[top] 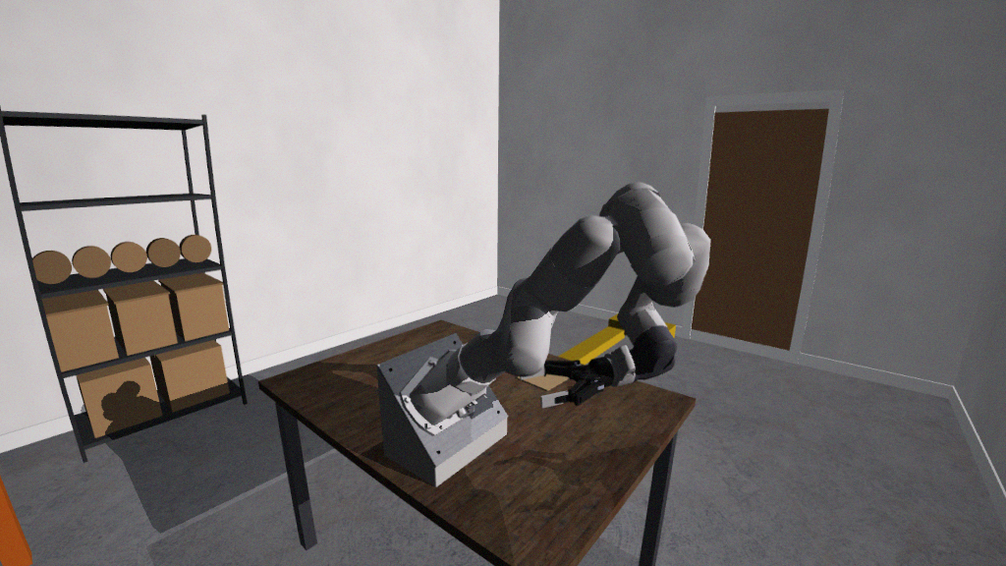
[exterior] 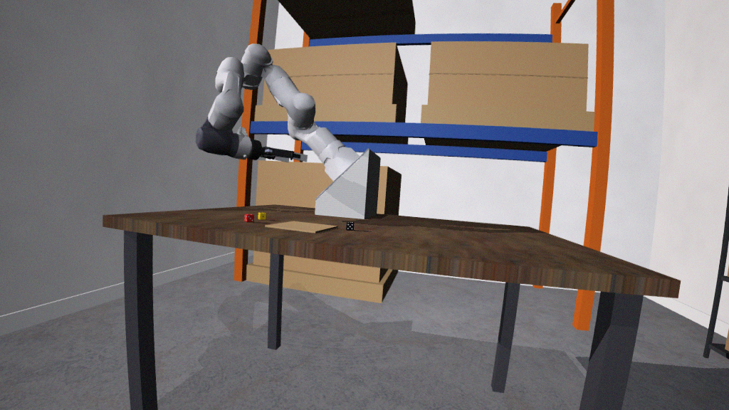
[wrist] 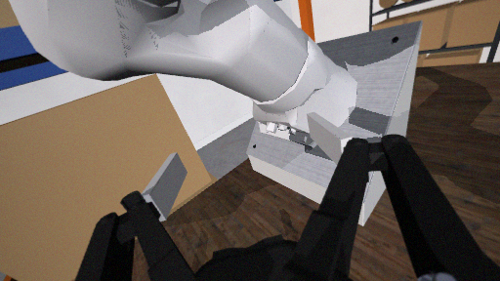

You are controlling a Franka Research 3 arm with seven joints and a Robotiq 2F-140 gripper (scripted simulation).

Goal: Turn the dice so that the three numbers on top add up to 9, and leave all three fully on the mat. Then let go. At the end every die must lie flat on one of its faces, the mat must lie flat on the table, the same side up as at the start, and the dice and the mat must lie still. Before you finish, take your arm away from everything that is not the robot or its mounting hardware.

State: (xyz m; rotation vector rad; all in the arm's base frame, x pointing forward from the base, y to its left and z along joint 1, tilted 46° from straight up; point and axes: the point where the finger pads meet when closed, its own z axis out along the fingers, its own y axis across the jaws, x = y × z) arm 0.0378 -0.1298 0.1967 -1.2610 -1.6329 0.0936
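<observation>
A thin tan mat (exterior: 300, 226) (top: 534, 379) lies flat on the wooden table (exterior: 458, 250) (top: 562, 479). A red die (exterior: 249, 217) and a yellow die (exterior: 262, 216) stand close together on the bare table just left of and behind the mat. A black die (exterior: 349, 225) stands on the table just right of the mat. None of the three is on the mat, and their top faces are too small to read. My gripper (exterior: 300, 156) (top: 554, 385) (wrist: 243, 144) is open and empty. It hangs well above the mat, fingers level and pointing toward the arm's base. In the top view the arm hides the dice.
The grey wedge-shaped robot base (top: 421, 422) (exterior: 352, 188) (wrist: 381, 98) stands on the table close behind the mat. Shelves with cardboard boxes (exterior: 504, 86) stand behind the table. A yellow bar (top: 590, 345) lies beyond the table's far edge.
</observation>
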